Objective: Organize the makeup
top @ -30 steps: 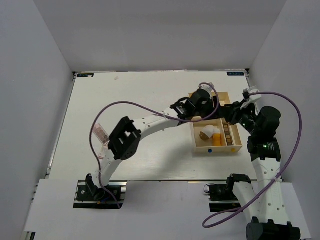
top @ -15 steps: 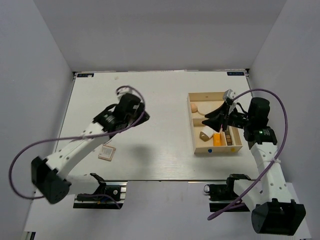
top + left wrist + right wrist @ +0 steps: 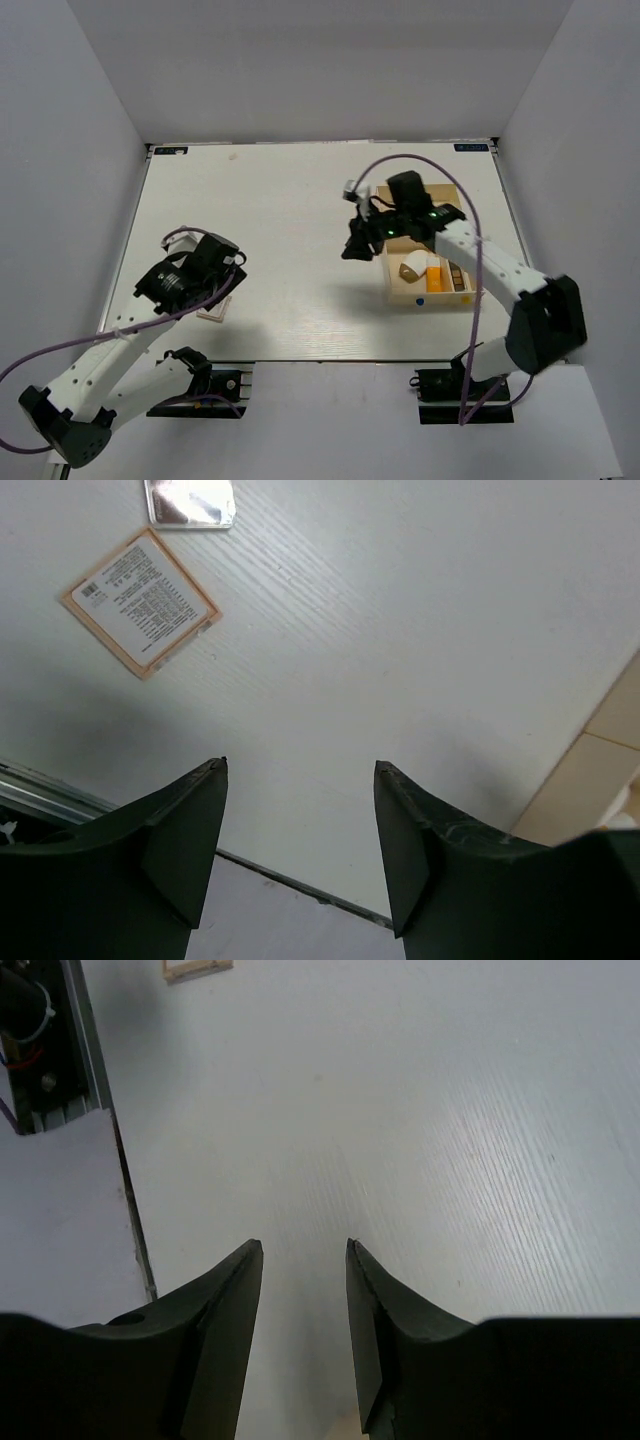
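The square pinkish compact (image 3: 213, 311) lies label-up on the table near the front left; it also shows in the left wrist view (image 3: 140, 602), with a small shiny case (image 3: 190, 500) beside it. My left gripper (image 3: 224, 274) hangs above the compact, open and empty (image 3: 300, 766). In the wooden box (image 3: 478, 268) I see the white-and-brown teardrop sponge (image 3: 411, 266), the orange tube (image 3: 435, 276) and the brown palette (image 3: 457, 272). My right gripper (image 3: 355, 246) is open and empty (image 3: 302, 1244) over bare table just left of the box. The peach sponges and the puff are hidden.
The box's corner shows at the right edge of the left wrist view (image 3: 600, 770). The table's front edge and a metal rail (image 3: 45, 1050) lie close below both grippers. White walls enclose the table on three sides.
My left arm has pulled back from the box to the front left, above the compact. My right gripper has swung from over the box to the table left of it.
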You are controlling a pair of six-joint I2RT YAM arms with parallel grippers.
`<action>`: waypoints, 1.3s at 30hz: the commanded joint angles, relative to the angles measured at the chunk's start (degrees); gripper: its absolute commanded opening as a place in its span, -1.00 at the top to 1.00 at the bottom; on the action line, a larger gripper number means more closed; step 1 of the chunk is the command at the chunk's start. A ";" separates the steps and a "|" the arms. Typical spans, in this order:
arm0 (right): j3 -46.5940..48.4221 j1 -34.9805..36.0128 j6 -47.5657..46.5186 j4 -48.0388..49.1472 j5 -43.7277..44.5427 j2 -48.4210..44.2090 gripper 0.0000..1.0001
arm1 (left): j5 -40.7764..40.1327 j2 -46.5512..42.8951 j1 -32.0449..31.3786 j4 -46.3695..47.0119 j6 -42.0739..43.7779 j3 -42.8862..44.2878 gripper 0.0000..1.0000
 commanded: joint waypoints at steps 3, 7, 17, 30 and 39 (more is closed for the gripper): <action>16.89 9.27 3.54 -6.97 9.17 17.52 0.05 | -2.88 -14.74 -0.46 8.00 10.16 2.74 -0.38; 35.23 16.55 6.00 -9.44 13.82 30.88 -0.02 | -1.64 -23.56 -1.08 12.12 15.90 3.78 -0.37; 51.26 28.44 19.88 3.20 22.44 49.78 -0.78 | 5.66 -18.47 -1.08 13.61 25.31 17.23 -0.50; 64.72 40.12 25.61 16.57 52.20 64.46 -0.78 | 6.19 -20.92 -0.56 13.35 23.29 17.85 -0.50; 65.79 42.77 24.11 23.86 56.98 68.43 -0.78 | 5.66 -22.33 -1.17 12.99 22.15 15.92 -0.50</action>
